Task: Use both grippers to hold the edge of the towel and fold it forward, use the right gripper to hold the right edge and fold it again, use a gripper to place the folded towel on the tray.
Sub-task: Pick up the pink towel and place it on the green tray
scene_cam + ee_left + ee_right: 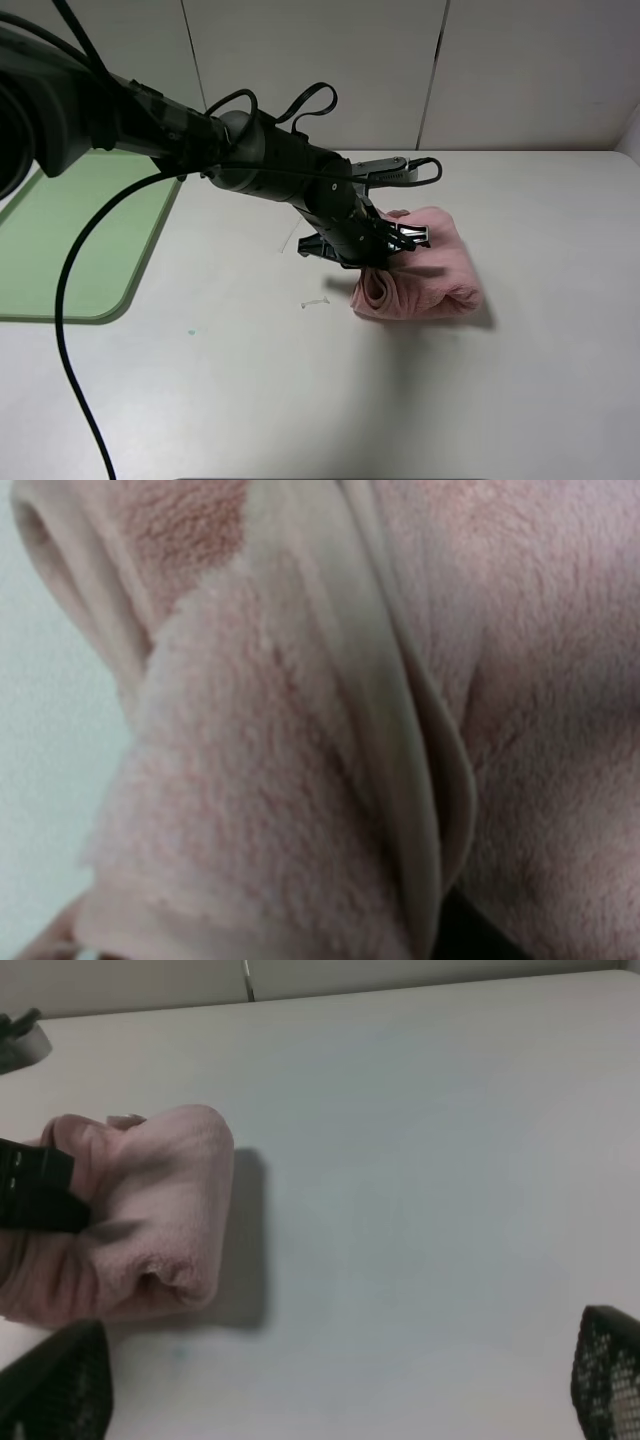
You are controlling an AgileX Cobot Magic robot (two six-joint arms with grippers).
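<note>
- One tray [60, 250] lies at the far left of the surface [300, 400], well apart from the towel.
- One left gripper [385, 250] has its jaws clamped on the one folded towel [430, 275], right of centre.
- One right gripper [330, 1380], jaws wide apart, holds nothing.
- Risk: a shallow pinch on the loose layers could let the bundle unfold or slip on the way to the tray.

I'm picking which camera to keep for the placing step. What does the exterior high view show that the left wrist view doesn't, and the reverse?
Only the exterior high view shows the light green tray far left on the white table, and the left arm reaching across to the bundle. Only the left wrist view shows, blurred and close, the towel's hem and pile. Both show the pink folded towel.
</note>
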